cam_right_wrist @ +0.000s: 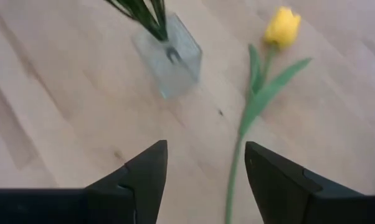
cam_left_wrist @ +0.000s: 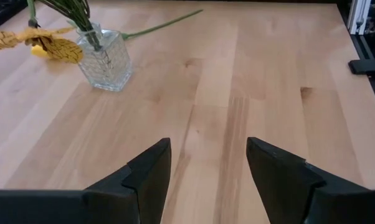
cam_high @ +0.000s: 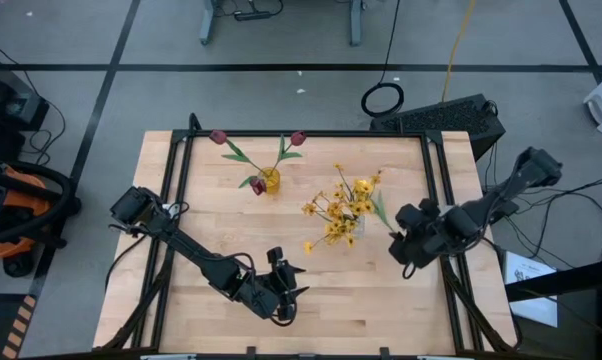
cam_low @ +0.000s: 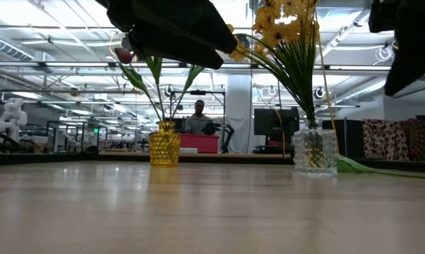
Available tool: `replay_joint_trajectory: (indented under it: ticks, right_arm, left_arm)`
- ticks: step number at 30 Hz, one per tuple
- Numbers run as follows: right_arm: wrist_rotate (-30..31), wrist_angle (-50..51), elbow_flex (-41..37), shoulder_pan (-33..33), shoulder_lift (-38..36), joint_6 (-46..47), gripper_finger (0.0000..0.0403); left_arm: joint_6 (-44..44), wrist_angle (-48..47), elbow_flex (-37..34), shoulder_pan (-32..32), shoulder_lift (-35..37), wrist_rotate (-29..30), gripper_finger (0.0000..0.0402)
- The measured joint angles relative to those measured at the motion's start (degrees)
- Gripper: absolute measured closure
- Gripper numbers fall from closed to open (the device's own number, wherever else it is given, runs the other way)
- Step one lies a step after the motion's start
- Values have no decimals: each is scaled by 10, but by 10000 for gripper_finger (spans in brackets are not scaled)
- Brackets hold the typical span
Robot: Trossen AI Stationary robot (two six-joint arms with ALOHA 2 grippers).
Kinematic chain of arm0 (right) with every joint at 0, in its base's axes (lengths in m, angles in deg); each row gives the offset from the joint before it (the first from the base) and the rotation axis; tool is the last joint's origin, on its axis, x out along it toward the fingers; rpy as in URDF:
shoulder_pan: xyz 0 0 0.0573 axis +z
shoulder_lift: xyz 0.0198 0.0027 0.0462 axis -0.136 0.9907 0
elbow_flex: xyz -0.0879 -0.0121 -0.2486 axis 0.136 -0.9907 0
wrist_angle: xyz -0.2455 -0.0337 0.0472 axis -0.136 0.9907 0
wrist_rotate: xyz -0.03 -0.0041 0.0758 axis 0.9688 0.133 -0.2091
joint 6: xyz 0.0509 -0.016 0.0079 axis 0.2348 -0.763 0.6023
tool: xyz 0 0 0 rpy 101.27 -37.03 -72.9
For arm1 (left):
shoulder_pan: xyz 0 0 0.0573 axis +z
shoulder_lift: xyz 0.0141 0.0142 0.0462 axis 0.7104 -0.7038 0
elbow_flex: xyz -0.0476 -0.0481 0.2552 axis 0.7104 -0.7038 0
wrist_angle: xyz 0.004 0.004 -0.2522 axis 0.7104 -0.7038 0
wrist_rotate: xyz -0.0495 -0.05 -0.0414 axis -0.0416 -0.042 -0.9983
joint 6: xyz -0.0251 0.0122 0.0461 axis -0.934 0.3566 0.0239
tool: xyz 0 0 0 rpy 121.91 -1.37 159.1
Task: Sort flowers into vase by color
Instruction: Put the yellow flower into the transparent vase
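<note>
While one yellow tulip (cam_right_wrist: 281, 27) lies flat on the table (cam_high: 381, 290) just beside the clear glass vase (cam_right_wrist: 170, 55), the sort is judged nearly finished: the dark-red tulips (cam_high: 256, 160) stand in the yellow vase (cam_high: 270, 181) and the yellow sprays (cam_high: 339, 210) fill the clear one. The right gripper (cam_right_wrist: 206, 177) hovers over the tulip's stem (cam_right_wrist: 234, 177), fingers spread and holding nothing. The left gripper (cam_left_wrist: 208, 171) waits near the table's front edge, also spread and empty. The tulip is probably light, with a thin, springy stem; grip it mid-stem, below the leaves, never on the soft bloom. The glass vase may tip if nudged.
</note>
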Motion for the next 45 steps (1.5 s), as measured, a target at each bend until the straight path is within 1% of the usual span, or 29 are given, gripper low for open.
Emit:
replay_joint_trajectory:
  ticks: [3,7,11,14,19,22,26,29,32,35,37,41,42,45]
  right_arm:
    - [0,13,-1,14,28,30,198]
    - [-5,10,-20,25,66,55,198]
    - [-51,-3,-63,25,96,80,201]
    - [-75,-50,-103,25,109,80,208]
    - [-73,-150,-159,21,111,73,220]
    - [-68,-167,-179,10,111,73,225]
    - [-35,-168,-199,-5,111,74,233]
    - [-27,-197,-218,-18,110,71,243]
    - [-29,-240,-238,-26,108,53,261]
    - [-30,-262,-253,-32,107,55,288]
    - [-30,-263,-255,-32,107,66,314]
    - [-27,-271,-256,-32,108,72,384]
    - [-23,-271,-256,-32,108,78,392]
    - [-10,-270,-258,-32,109,104,395]
  left_arm:
    - [0,0,0,0,0,-2,185]
    - [0,-6,0,0,0,-12,185]
    - [-1,-17,0,-4,0,-19,185]
    - [-1,-21,0,-5,0,-19,185]
    - [0,-21,0,-5,0,-21,185]
    - [0,-21,0,-5,0,-21,185]
    - [0,-21,0,-5,0,-22,185]
    - [0,-21,0,-5,0,-22,185]
    - [0,-21,0,-5,0,-22,185]
    - [0,-21,0,-5,0,-22,185]
    - [0,-21,0,-5,0,-22,185]
    - [0,-20,0,-5,0,-22,185]
    - [0,-20,0,-5,0,-22,185]
    - [0,-20,0,-5,0,-22,185]
